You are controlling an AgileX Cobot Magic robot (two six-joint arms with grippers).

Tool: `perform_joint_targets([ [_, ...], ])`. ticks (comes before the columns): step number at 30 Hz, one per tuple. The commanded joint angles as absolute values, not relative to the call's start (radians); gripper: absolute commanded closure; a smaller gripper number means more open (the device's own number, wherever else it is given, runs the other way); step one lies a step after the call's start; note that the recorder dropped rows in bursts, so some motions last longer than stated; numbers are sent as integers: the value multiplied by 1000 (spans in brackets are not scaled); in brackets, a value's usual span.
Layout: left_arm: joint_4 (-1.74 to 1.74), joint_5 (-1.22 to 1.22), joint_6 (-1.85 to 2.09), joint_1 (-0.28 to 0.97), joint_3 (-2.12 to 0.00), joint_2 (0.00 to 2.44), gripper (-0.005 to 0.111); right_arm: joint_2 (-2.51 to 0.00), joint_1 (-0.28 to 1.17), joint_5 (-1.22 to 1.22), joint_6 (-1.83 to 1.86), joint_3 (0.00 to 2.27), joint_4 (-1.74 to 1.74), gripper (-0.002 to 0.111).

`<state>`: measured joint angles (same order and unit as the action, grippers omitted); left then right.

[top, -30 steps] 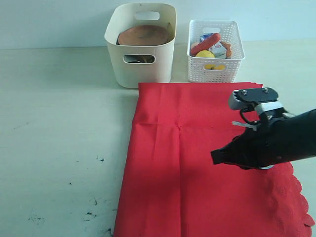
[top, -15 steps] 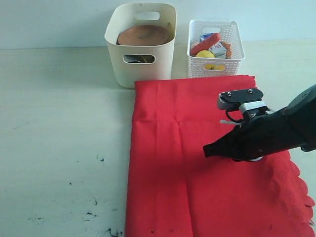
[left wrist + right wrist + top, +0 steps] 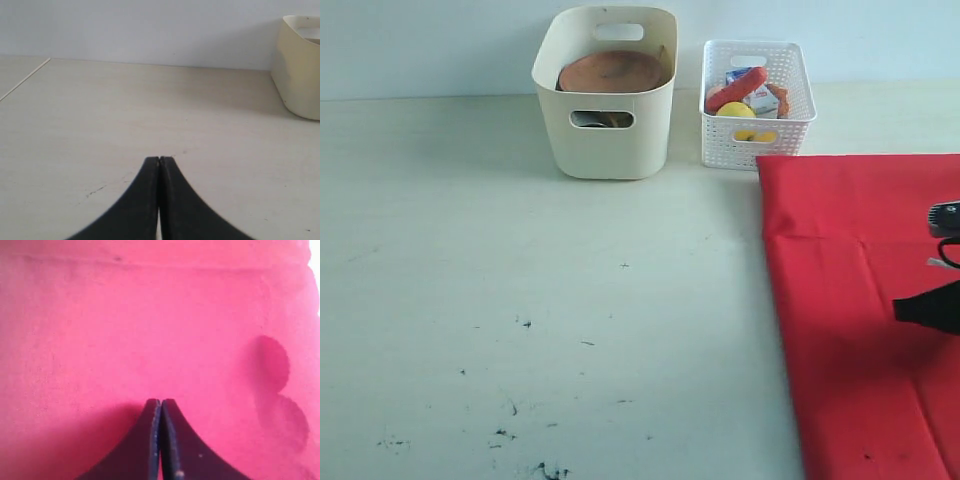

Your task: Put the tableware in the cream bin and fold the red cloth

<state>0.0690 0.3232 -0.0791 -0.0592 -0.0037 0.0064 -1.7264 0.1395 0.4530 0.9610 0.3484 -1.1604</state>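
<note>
My right pincer (image 3: 160, 401) is squeezed together with the red cloth (image 3: 150, 315) right under it; left pincer (image 3: 159, 159) squeezed together too.

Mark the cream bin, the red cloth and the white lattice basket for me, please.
cream bin (image 3: 605, 150): exterior view, front wall below the handle cut-out.
red cloth (image 3: 840, 300): exterior view, flat middle of the sheet.
white lattice basket (image 3: 740, 140): exterior view, front wall.
</note>
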Motion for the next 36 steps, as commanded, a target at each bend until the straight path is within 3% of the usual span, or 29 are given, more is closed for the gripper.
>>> perform_joint_targets([
  [1, 65, 320, -84, -51, 0, 0, 106, -1673, 105, 353, 976, 313, -1255, 108],
  [8, 65, 320, -84, -51, 0, 0, 106, -1483, 105, 158, 976, 296, -1256, 108],
  [17, 65, 320, -84, -51, 0, 0, 106, -1758, 98, 399, 976, 353, -1256, 108],
  [28, 65, 320, -84, -51, 0, 0, 106, -1864, -30, 331, 1095, 576, -1273, 108],
  [36, 65, 320, -84, -51, 0, 0, 106, -1867, -207, 343, 1327, 557, -1527, 108],
])
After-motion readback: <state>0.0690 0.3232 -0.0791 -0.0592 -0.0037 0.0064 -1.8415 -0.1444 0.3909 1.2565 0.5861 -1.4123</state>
